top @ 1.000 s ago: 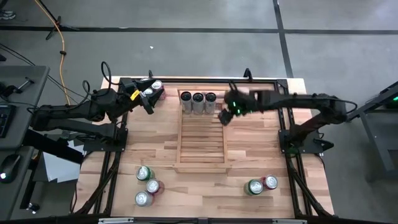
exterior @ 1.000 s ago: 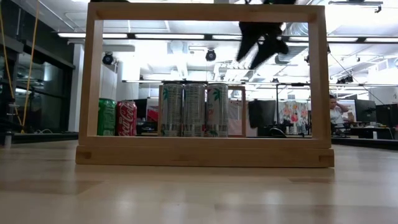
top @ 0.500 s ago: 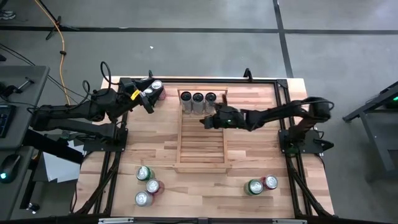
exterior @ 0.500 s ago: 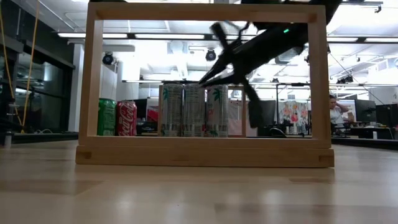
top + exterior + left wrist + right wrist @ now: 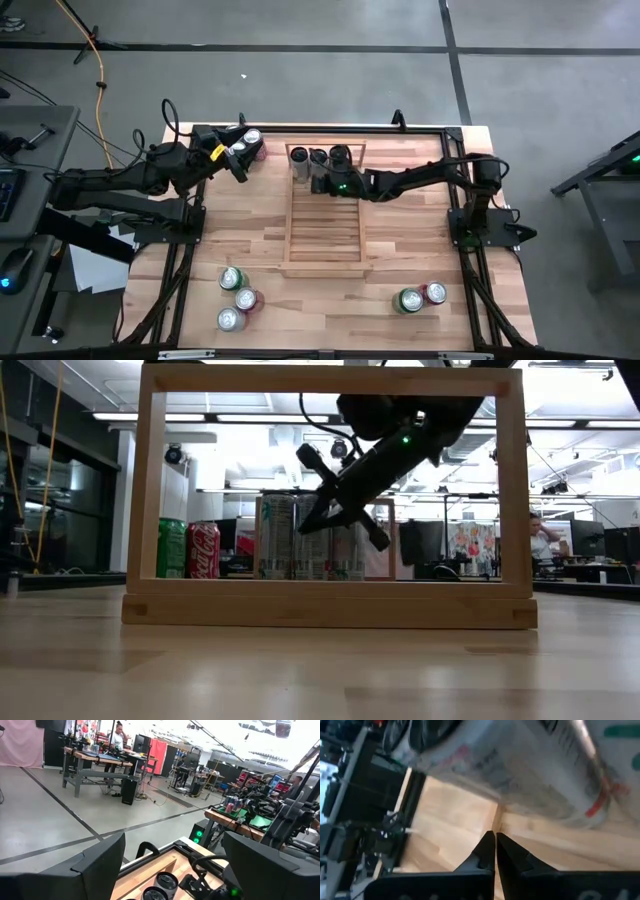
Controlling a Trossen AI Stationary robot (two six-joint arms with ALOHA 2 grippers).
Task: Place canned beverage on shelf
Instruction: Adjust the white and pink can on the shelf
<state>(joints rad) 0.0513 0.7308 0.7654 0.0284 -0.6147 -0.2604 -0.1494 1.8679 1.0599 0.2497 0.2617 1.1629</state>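
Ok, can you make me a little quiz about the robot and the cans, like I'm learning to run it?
1. True or false: the right gripper has its fingers shut with nothing between them.
2. How many tall cans stand in a row at the far end of the shelf? A) one B) three C) five
3. Fill the gap: the left gripper waits with open fingers at the table's far ____ corner, beside a red can.

Key
1. True: it is down by the tall cans, pinched shut on nothing.
2. B
3. left
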